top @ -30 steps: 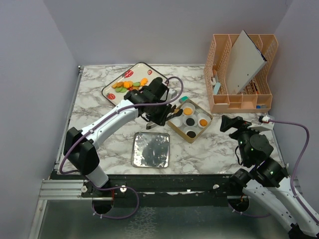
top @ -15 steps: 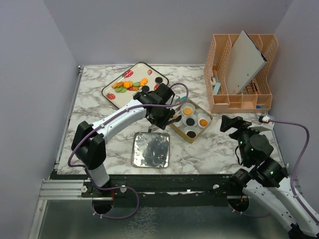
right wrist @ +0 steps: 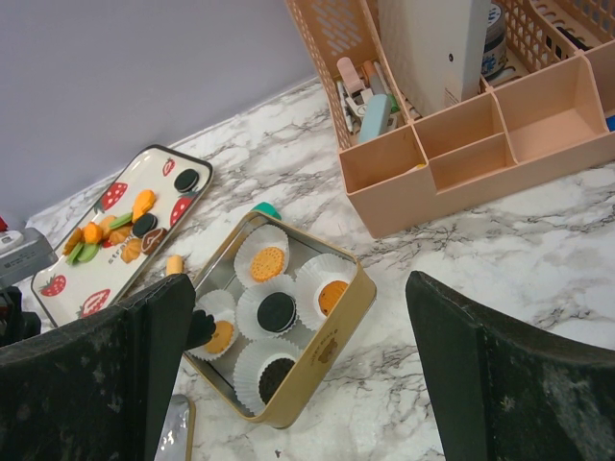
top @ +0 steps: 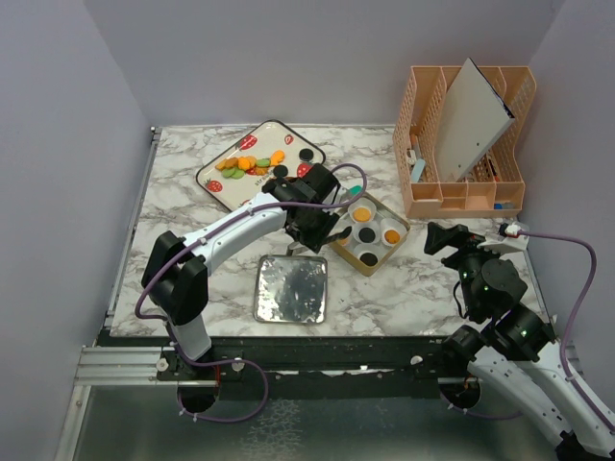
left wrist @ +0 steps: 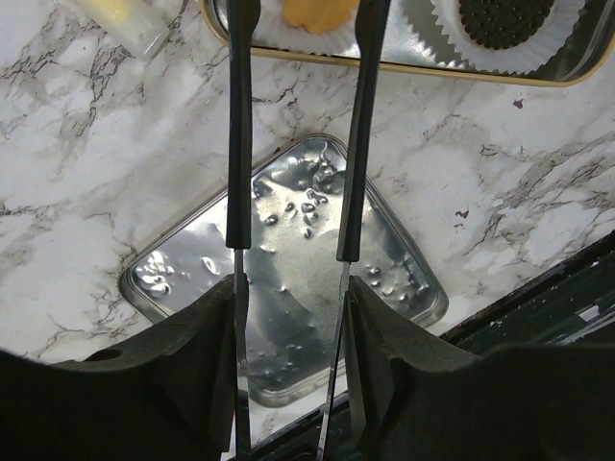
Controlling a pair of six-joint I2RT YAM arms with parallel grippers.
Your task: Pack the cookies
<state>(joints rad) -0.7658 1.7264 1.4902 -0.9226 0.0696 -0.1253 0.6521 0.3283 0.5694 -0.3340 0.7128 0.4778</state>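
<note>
Left arm is reaching across the table [top: 173, 173], its left pincer [top: 332, 229] hanging over the near-left corner of the gold tin [right wrist: 317, 370]. In the left wrist view its fingers [left wrist: 240, 144] are standing parted. An orange cookie [left wrist: 317, 12] is sitting in a paper cup [left wrist: 461, 38] up by the tips. A gap is showing on one side of it, so the pincer is probably not pinching it; the tips run off the top edge.

The cookies [top: 248, 163] are lying mostly in a loose cluster on the strawberry-print tray [top: 206, 177] at the far left of the table: orange, green, tan, plus a couple of black ones apart from the cluster. More are sitting one per cup inside the tin:
- tan one [right wrist: 261, 262] at the far corner
- orange one [right wrist: 332, 293] on the right
- black one [right wrist: 277, 309] in the middle
- another black one [right wrist: 271, 376] nearest the camera

The silver lid [top: 291, 288] is lying flat on the table, just in front of the tin, apart from it.

Right arm is hanging back at the right side. The right pincer [right wrist: 298, 283] is spread wide, holding nothing and pointing toward the tin, well apart from it. The peach desk organizer [top: 466, 182] is standing at the far right, a white board leaning in it.
</note>
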